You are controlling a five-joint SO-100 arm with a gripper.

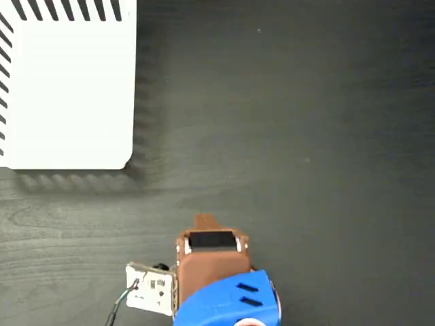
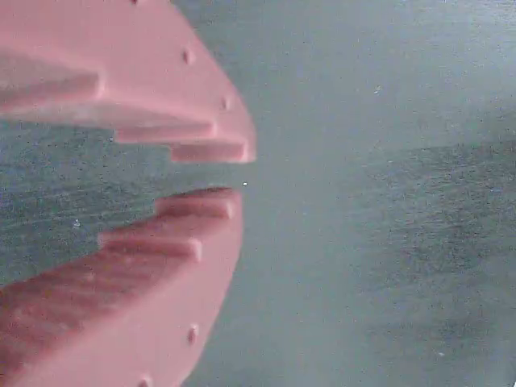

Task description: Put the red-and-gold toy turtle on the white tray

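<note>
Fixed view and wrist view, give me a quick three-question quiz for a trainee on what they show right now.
1. True or false: the white tray lies at the upper left of the fixed view, apart from the arm.
2. Pick one: in the wrist view, what sits between the jaws of the gripper? A, a toy. B, nothing, only a narrow gap. C, the tray's edge.
3. Short answer: does the red-and-gold toy turtle show in either view?

Key: 1 true. 2 B. 3 no, neither view shows it.
</note>
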